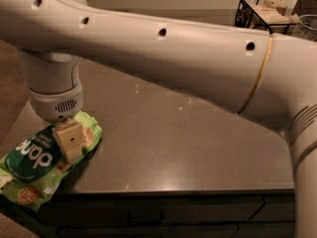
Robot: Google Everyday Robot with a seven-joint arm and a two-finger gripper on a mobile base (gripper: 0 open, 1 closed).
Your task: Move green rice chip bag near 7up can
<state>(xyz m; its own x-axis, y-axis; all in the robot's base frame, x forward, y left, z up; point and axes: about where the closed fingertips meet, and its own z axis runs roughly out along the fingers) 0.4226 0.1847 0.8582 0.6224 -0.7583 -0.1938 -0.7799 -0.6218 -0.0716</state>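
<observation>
The robot arm (pixel 173 58) is the biggest thing here; it crosses almost the whole view from right to left and hides the far part of the table (pixel 188 148). The table is a dark grey top with drawers under its front edge. The green rice chip bag (pixel 32 162) lies flat at the front left corner of the table, and its lower end hangs a little over the edge. The gripper (pixel 69 148) points down onto the right end of the bag and seems to touch it, but I cannot tell whether it is open or closed, or whether it has hold of the bag (the wrist covers it from above). The 7up can is not visible, probably behind the arm. In my judgement the task is at its beginning: the bag is not lifted and the whole carrying remains
</observation>
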